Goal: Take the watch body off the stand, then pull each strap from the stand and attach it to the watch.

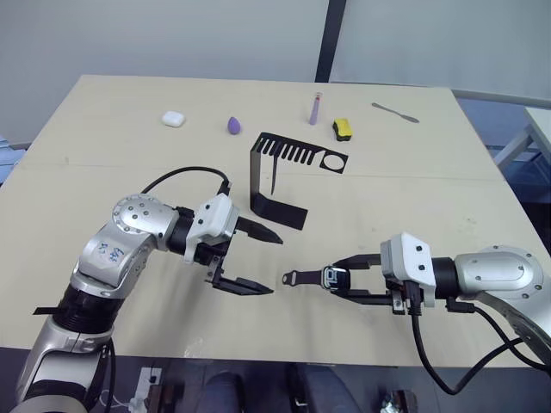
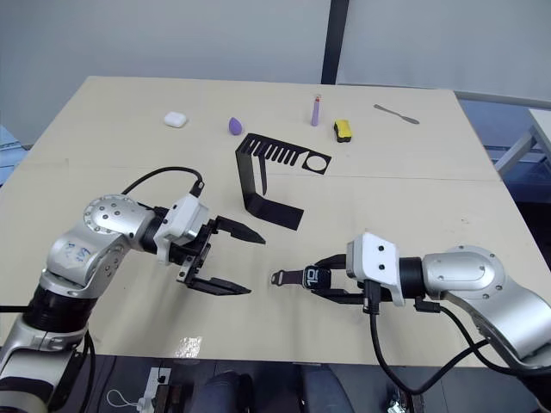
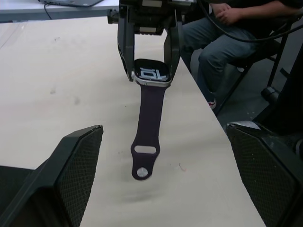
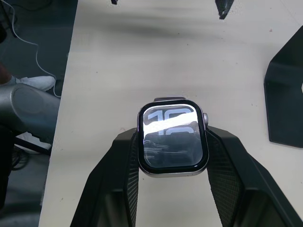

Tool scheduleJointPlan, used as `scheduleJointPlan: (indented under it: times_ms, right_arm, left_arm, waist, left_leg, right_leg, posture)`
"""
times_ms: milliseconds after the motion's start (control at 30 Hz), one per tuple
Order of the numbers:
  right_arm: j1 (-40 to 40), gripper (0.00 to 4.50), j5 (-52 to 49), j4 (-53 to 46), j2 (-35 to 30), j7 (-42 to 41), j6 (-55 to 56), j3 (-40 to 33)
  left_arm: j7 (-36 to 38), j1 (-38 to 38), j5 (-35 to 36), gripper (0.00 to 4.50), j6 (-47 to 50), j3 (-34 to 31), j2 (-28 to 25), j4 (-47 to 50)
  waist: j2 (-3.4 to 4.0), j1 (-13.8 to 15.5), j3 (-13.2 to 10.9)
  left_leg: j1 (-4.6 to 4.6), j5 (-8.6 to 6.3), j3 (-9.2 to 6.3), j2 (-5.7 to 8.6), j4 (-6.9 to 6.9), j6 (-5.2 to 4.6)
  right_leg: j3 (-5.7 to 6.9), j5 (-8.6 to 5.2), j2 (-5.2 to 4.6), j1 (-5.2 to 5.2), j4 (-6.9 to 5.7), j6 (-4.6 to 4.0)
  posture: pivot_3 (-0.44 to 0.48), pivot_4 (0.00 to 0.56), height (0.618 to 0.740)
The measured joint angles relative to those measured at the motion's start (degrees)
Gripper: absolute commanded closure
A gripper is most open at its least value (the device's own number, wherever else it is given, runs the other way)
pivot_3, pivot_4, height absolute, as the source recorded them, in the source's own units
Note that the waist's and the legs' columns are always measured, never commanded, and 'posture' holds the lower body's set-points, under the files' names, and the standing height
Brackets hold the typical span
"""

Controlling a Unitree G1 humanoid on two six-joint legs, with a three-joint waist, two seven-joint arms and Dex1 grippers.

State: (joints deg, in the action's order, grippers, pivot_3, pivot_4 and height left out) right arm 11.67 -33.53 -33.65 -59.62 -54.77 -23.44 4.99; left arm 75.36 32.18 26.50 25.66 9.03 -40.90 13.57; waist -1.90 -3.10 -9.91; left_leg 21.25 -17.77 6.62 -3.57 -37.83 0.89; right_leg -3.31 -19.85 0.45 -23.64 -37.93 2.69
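**Watch held, one strap on**

Right gripper (image 1: 337, 280), lower centre-right of the head view, is clamped on the watch body (image 4: 173, 138) by its side edges. One strap (image 3: 147, 127) sticks out from the case, clear of the table (image 1: 103, 138). Left gripper (image 1: 256, 261), lower centre-left, has its fingers spread wide, empty.

The stand (image 1: 280, 176) sits at centre, one strap hanging from a comb slot.

Handling: the case is likely light, rigid and glossy, so it may slip; grip the rim. The strap is flexible; hold it near its end.

Second strap still on the stand; lug joint obscured.
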Motion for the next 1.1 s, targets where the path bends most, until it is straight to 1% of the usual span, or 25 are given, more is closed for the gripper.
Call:
scheduleJointPlan:
  times_ms: [67, 133, 267, 433, 500, 567, 600, 667, 700, 767, 833, 900, 967, 1033, 1100]
  right_arm:
    - [2.6, 3.00, 1.8, 1.1, 2.2, -0.3, 0.0, 1.9]
    - [7.2, 3.00, 5.7, 3.8, 7.8, -0.3, 0.0, 7.4]
    - [10.5, 3.00, 12.2, 9.2, 13.0, -0.4, -0.1, 14.3]
    - [11.7, 3.00, 19.2, 14.8, 14.8, -1.3, 0.7, 19.5]
    - [11.7, 3.00, 20.9, 16.3, 15.4, -1.8, 1.0, 19.8]
    - [12.0, 1.94, 22.0, 16.8, 15.9, -1.9, 1.1, 19.8]
    - [12.1, 1.62, 22.4, 16.9, 16.0, -1.9, 1.1, 19.6]
    - [11.8, 0.59, 22.7, 16.7, 15.2, -2.6, 1.1, 18.8]
    - [10.7, 0.03, 22.0, 15.7, 13.8, -3.6, 1.1, 17.0]
    - [8.7, 0.03, 20.1, 14.1, 11.8, -4.6, 0.8, 13.1]
    - [3.7, 0.03, 15.1, 10.7, 9.1, -6.0, -0.2, 5.7]
    - [-0.7, 0.03, 10.4, 9.1, 6.7, -7.0, -2.0, -3.0]
    - [-5.9, 0.03, 5.0, 8.2, 5.9, -7.2, -5.6, -14.1]
    - [-12.1, 0.03, -0.8, 8.3, 5.9, -7.0, -10.5, -27.9]
    - [-15.4, 0.03, -3.5, 8.4, 6.0, -6.9, -13.1, -35.2]
  left_arm:
    - [0.0, -1.3, -1.0, 0.05, -1.7, -0.1, -1.3, -0.1]
    - [0.5, -3.6, -3.8, 0.05, -5.4, 0.0, -3.6, -1.7]
    - [1.5, -5.0, -6.0, 0.05, -9.7, -0.7, -6.3, -5.8]
    - [2.1, -5.3, -6.8, 0.05, -12.6, -1.6, -7.1, -8.5]
    - [2.1, -5.7, -6.7, 0.05, -12.7, -1.6, -7.0, -8.7]
    - [2.0, -5.9, -6.5, 0.00, -12.5, -1.7, -6.9, -8.8]
    - [1.9, -6.0, -6.3, 0.00, -12.4, -1.7, -6.7, -8.7]
    - [1.4, -6.7, -5.7, 0.00, -11.4, -2.1, -6.5, -8.7]
    - [0.8, -7.9, -5.0, 0.00, -10.4, -3.3, -6.5, -8.6]
    - [-0.2, -9.0, -3.8, 0.00, -8.6, -4.8, -6.7, -8.5]
    - [-1.7, -11.4, -1.6, 0.00, -5.8, -8.1, -7.2, -7.4]
    - [-3.5, -14.0, 0.4, 0.00, -3.0, -12.1, -8.0, -7.1]
    - [-6.6, -17.2, 3.2, 0.00, 1.0, -17.4, -8.0, -6.2]
    - [-11.6, -20.1, 6.8, 0.00, 5.9, -24.9, -7.8, -5.8]
    - [-14.7, -21.0, 8.6, 0.00, 8.2, -30.3, -7.6, -6.1]
  waist:
    - [-0.01, -0.2, 0.0]
    - [-0.04, -0.5, 0.0]
    - [-0.02, 0.1, 0.0]
    - [-0.02, 0.2, 0.0]
    - [-0.02, 0.1, 0.0]
    - [-0.02, 0.0, 0.0]
    - [-0.02, 0.0, 0.0]
    - [-0.02, -0.1, 0.0]
    - [-0.01, -0.1, 0.0]
    - [-0.01, 0.0, 0.0]
    - [-0.01, 0.1, 0.0]
    - [-0.02, 0.1, 0.0]
    - [-0.02, 0.2, 0.0]
    - [-0.03, 0.2, 0.0]
    - [-0.04, 0.2, 0.0]
  left_leg:
    - [-0.04, 0.00, 0.01, -0.01, -0.01, 0.00]
    - [-0.07, 0.00, 0.04, -0.02, 0.00, 0.01]
    - [0.03, -0.03, 0.04, -0.01, -0.03, -0.04]
    - [0.08, -0.11, 0.07, 0.01, -0.20, -0.17]
    - [0.07, -0.11, 0.08, 0.01, -0.20, -0.16]
    - [0.05, -0.10, 0.07, 0.00, -0.20, -0.15]
    - [0.04, -0.11, 0.08, -0.01, -0.19, -0.15]
    - [0.04, -0.12, 0.08, -0.01, -0.18, -0.13]
    - [0.04, -0.12, 0.07, -0.01, -0.15, -0.13]
    - [0.06, -0.12, 0.07, -0.01, -0.17, -0.13]
    - [0.06, -0.13, 0.04, -0.02, -0.14, -0.14]
    - [0.02, -0.14, 0.02, -0.02, -0.14, -0.15]
    - [-0.04, -0.25, -0.02, -0.03, -0.14, -0.35]
    - [-0.06, -0.26, -0.08, -0.03, -0.13, -0.36]
    - [-0.10, -0.26, -0.09, -0.02, -0.12, -0.36]
  right_leg:
    - [0.00, 0.00, 0.00, 0.01, 0.00, 0.00]
    - [-0.03, -0.01, 0.01, -0.01, -0.06, -0.10]
    - [0.01, -0.04, -0.02, -0.09, -0.05, -0.15]
    - [0.03, -0.02, -0.11, -0.06, -0.06, -0.12]
    - [0.03, -0.02, -0.10, -0.07, -0.11, -0.12]
    - [0.03, -0.03, -0.08, -0.07, -0.17, -0.13]
    - [0.03, -0.03, -0.08, -0.08, -0.18, -0.13]
    - [0.03, -0.04, -0.07, -0.09, -0.18, -0.14]
    - [0.03, -0.04, -0.07, -0.09, -0.18, -0.14]
    - [0.04, -0.04, -0.08, -0.08, -0.17, -0.14]
    - [0.06, -0.04, -0.08, -0.05, -0.15, -0.13]
    - [0.07, -0.03, -0.09, 0.01, -0.12, -0.12]
    - [0.10, -0.03, -0.09, 0.11, -0.12, -0.12]
    - [0.13, -0.03, -0.09, 0.13, -0.12, -0.12]
    - [0.13, -0.03, -0.08, 0.15, -0.12, -0.12]
  posture:
    - [0.000, 0.150, 0.740]
    - [0.000, 0.150, 0.740]
    - [0.000, 0.150, 0.740]
    - [0.000, 0.150, 0.740]
    - [0.000, 0.150, 0.740]
    - [0.000, 0.150, 0.740]
    - [0.000, 0.150, 0.740]
    - [0.000, 0.150, 0.740]
    - [0.000, 0.150, 0.740]
    - [0.000, 0.150, 0.740]
    - [0.000, 0.150, 0.740]
    - [0.000, 0.150, 0.740]
    - [0.000, 0.150, 0.740]
    - [0.000, 0.150, 0.740]
    - [0.000, 0.150, 0.740]
